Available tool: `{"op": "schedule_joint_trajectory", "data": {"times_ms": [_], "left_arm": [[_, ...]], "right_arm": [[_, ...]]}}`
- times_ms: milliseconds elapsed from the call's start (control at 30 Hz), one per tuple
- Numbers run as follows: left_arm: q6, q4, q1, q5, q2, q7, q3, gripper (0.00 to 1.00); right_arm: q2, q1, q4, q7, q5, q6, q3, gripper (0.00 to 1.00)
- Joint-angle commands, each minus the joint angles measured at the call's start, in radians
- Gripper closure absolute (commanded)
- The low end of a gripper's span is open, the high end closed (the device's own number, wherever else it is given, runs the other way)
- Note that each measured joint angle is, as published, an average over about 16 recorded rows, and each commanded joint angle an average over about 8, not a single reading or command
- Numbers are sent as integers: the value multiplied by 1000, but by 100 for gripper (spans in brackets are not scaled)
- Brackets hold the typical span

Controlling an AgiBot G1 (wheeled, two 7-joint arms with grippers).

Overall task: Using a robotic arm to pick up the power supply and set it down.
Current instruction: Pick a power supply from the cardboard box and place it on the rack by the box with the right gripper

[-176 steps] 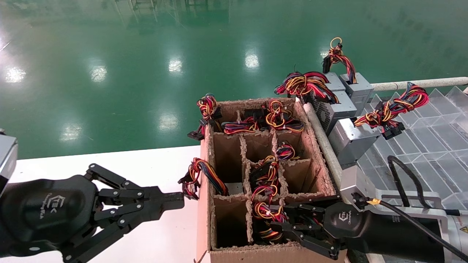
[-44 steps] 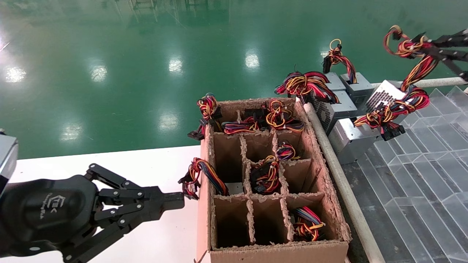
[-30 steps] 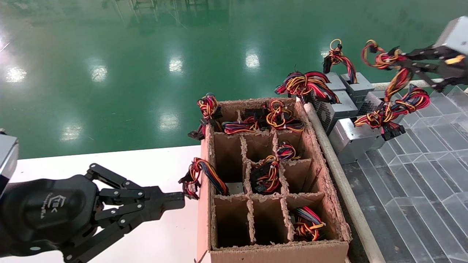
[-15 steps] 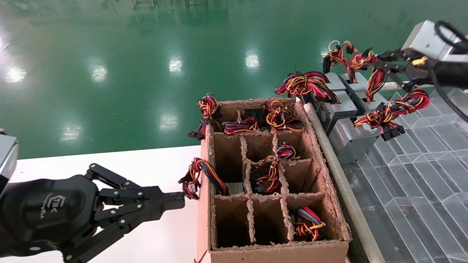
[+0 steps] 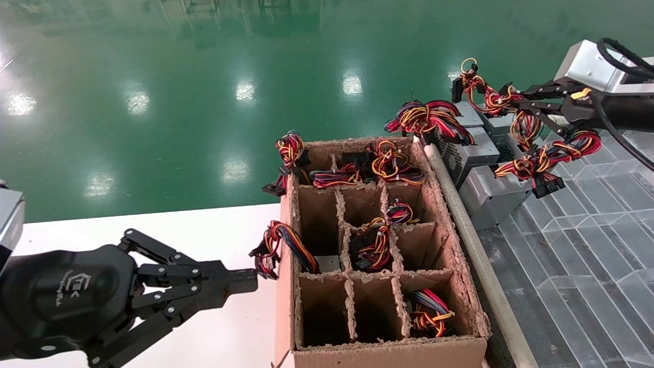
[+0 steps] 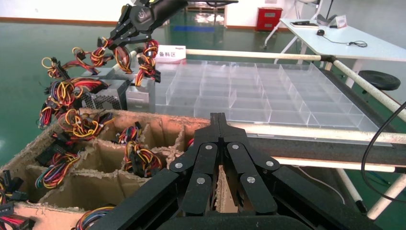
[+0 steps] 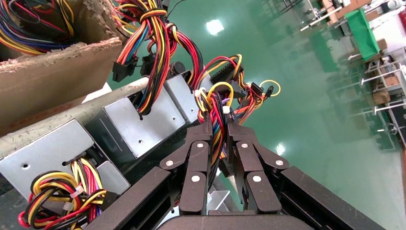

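Note:
My right gripper (image 5: 503,94) is at the far right, above the row of silver-grey boxes beside the carton. It is shut on the power supply's wire bundle (image 5: 523,125), and the red, yellow and orange wires run between its fingers (image 7: 218,122). The supply's metal box hangs low among the other units and is mostly hidden behind their cables. My left gripper (image 5: 250,280) is parked over the white table at the near left, shut and empty (image 6: 219,117), with its tip just short of the carton's side.
The brown divided carton (image 5: 383,352) holds more wired units in several cells. Other power supplies (image 5: 490,197) lean against a white pipe rail (image 5: 475,245). A clear divided tray (image 5: 587,245) fills the right side. A white table (image 5: 204,225) lies to the left.
My right gripper has come down and leftward with the power supply, lowering its box among the units by the rail. The left arm has not moved.

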Motion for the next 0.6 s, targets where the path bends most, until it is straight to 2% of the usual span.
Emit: {"op": "schedule_joint_trajectory", "data": {"times_ms": [33, 600], "left_arm": [[0, 0, 0, 0, 0, 0, 0, 100], [0, 0, 0, 0, 0, 0, 0, 100]], "right_arm": [[-3, 4, -5, -1, 1, -4, 0, 0], [4, 15, -2, -30, 41, -29, 18, 0]]}}
